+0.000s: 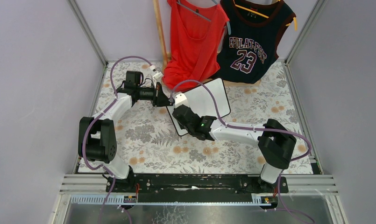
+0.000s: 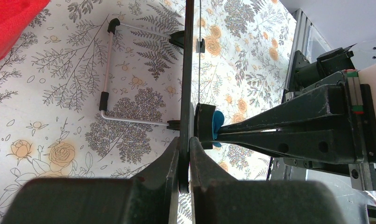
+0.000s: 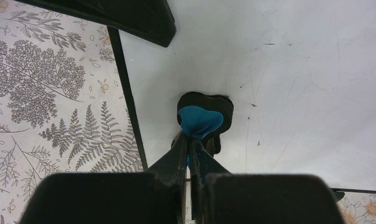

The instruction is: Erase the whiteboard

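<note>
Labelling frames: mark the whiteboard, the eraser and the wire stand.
whiteboard point(image 3: 293, 70), right wrist view, bare white face.
eraser point(image 3: 200, 120), right wrist view, blue top.
wire stand point(image 2: 109, 63), left wrist view, long side bar.

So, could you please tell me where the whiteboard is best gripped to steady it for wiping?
By its thin black frame, coming edge-on from the side, as the left gripper does. The whiteboard is flat and slim, and an edge grip leaves its white face free for the eraser.

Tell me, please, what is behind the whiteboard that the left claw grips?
A wire stand, attached to the whiteboard, spreads over the floral tablecloth. The board shows edge-on in the left wrist view, so its back face is hidden.
</note>
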`<act>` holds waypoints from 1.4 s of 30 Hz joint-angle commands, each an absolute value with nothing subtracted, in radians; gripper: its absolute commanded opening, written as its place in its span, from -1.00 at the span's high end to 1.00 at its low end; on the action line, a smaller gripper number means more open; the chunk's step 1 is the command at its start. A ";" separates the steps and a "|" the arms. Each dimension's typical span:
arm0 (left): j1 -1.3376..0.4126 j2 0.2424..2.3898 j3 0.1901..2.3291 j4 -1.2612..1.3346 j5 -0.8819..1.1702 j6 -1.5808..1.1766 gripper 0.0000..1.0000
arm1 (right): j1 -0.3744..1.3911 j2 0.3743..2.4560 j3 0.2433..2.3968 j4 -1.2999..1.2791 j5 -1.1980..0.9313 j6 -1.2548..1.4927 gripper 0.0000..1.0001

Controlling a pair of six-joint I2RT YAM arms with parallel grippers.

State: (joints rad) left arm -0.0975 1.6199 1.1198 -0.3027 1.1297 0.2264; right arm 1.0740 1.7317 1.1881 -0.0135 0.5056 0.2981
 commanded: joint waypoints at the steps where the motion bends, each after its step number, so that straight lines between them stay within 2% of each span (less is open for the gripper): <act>1: -0.119 1.631 1.112 -0.365 1.104 0.293 1.00 | 1.085 1.737 1.216 0.080 0.436 0.307 1.00; 6: -0.120 1.628 1.113 -0.365 1.103 0.291 1.00 | 1.086 1.733 1.213 0.068 0.463 0.312 1.00; 11: -0.120 1.623 1.115 -0.366 1.094 0.290 1.00 | 1.085 1.629 1.205 -0.047 0.611 0.312 1.00; 19: -0.120 1.624 1.127 -0.380 1.083 0.296 1.00 | 1.073 1.346 1.290 -0.524 0.761 0.359 1.00; 23: -0.120 1.629 1.127 -0.380 1.080 0.293 1.00 | 1.047 1.204 1.300 -0.762 0.734 0.465 1.00; 28: -0.121 1.639 1.126 -0.380 1.067 0.296 1.00 | 1.027 1.008 1.166 -0.923 0.696 0.631 1.00; 34: -0.125 1.657 1.135 -0.380 1.062 0.295 1.00 | 1.001 0.945 1.066 -1.069 0.676 0.793 1.00; 37: -0.125 1.658 1.131 -0.380 1.059 0.296 1.00 | 0.930 0.950 1.029 -1.080 0.637 0.804 1.00; 42: -0.127 1.655 1.128 -0.380 1.054 0.298 1.00 | 0.723 0.934 0.893 -0.906 0.422 0.675 1.00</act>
